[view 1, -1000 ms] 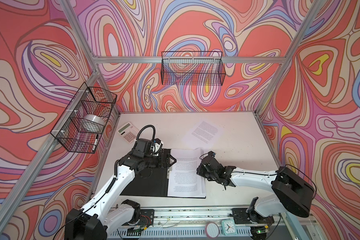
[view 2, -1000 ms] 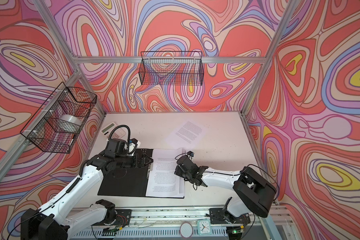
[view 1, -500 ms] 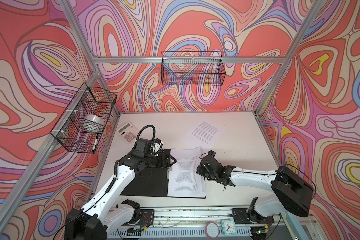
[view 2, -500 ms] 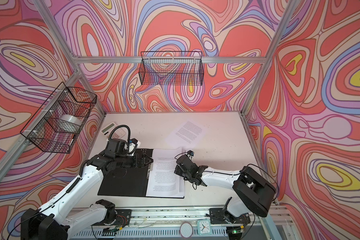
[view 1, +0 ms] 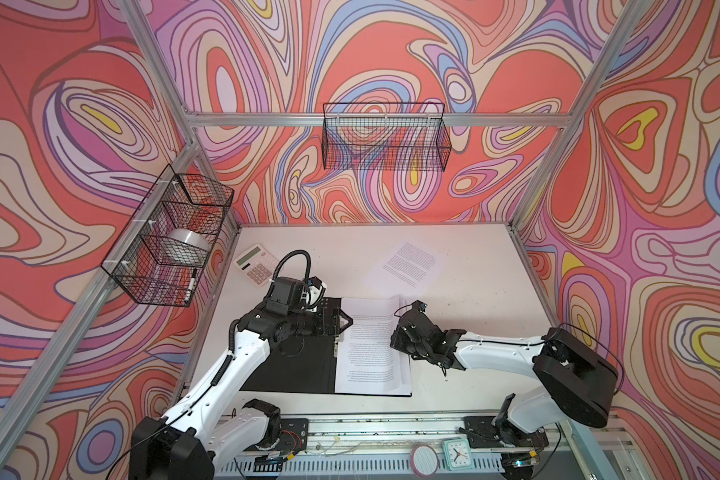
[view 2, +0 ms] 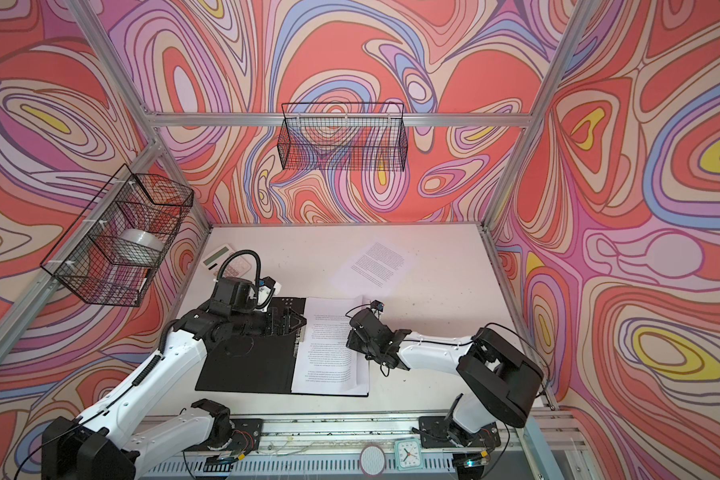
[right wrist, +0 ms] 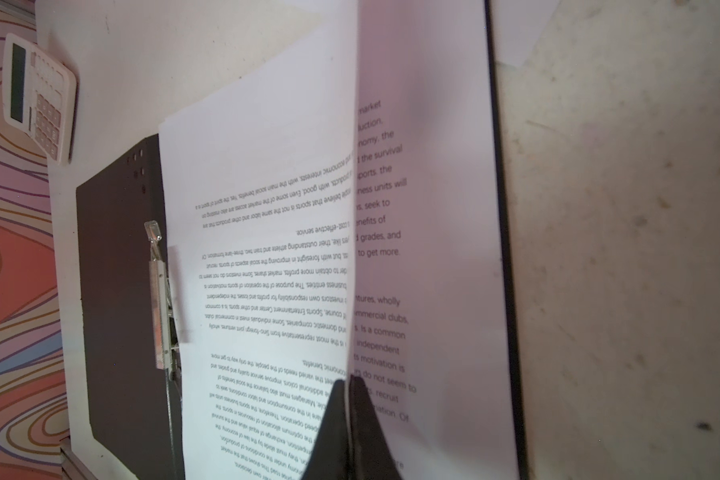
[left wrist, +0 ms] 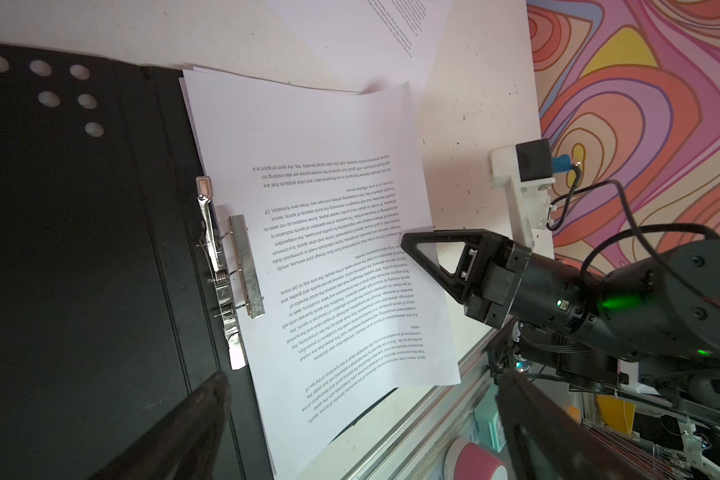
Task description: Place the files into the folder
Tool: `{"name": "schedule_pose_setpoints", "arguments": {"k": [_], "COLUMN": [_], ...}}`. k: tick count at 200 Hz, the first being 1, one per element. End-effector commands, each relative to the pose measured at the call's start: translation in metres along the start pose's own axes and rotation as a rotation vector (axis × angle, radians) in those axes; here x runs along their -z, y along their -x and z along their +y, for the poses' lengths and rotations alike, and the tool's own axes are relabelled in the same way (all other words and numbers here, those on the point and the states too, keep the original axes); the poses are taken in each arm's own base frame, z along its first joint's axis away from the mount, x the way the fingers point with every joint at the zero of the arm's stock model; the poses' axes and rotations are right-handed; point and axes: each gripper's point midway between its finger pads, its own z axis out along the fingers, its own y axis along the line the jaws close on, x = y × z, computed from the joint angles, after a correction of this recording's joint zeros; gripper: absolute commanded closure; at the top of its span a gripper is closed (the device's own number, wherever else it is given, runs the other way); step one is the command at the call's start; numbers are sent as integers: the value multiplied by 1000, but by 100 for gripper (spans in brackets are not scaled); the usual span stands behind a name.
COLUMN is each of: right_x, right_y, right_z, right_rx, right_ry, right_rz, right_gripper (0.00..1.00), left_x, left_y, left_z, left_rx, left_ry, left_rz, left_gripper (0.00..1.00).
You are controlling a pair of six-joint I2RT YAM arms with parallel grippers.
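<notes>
Front rail: a small clock [view 1: 456,453] stands at the near edge, in front of the tabletop [view 1: 474,291].
Folder [view 1: 292,365]: lies open and flat on the near half of the tabletop, black inside facing up, with the metal clip [left wrist: 246,266] along its spine.
Files [view 1: 371,357]: a stack rests on the folder's right half, beside the clip.
Top sheet [right wrist: 267,249]: its outer edge is lifted off the stack and curls upward.
Right fingers [right wrist: 337,415]: closed tight, pinching the raised edge of the top sheet.
Left fingers [left wrist: 200,415]: spread wide, gripping nothing, above the folder near the spine.
Loose sheet [view 1: 410,264]: one printed page lies farther back on the tabletop, apart from the folder.
Calculator [view 1: 256,266]: at the far left corner.
Wire baskets: one on the left wall [view 1: 171,237], one on the back wall [view 1: 385,137].
</notes>
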Motion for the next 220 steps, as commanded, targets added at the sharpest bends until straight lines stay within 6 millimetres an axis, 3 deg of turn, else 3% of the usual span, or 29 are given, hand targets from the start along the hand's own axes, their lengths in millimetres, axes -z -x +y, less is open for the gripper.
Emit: {"name": "schedule_pose_setpoints", "arguments": {"k": [1, 53, 135, 157, 192, 220], "right_x": [1, 6, 26, 28, 37, 15], "right_y": [0, 3, 17, 38, 104, 149], "right_z": [10, 4, -14, -17, -22, -15], "right_rx": [29, 45, 122, 117, 197, 226], "right_ry": [18, -44, -162, -114, -150, -139], "right_rz": [6, 5, -25, 5, -45, -7], "right_gripper": [96, 49, 18, 16, 16, 16], "left_x": [1, 1, 1, 1, 0, 1], "left_y": [-2, -2, -3, -3, -3, -2], "left_z": [3, 4, 5, 5, 6, 7], "left_rx": [-3, -3, -4, -5, -4, -8], "left_ry": [15, 17, 22, 22, 26, 34], "left_rz": [20, 20, 23, 21, 25, 20], "left_gripper": [0, 0, 0, 0, 0, 0]}}
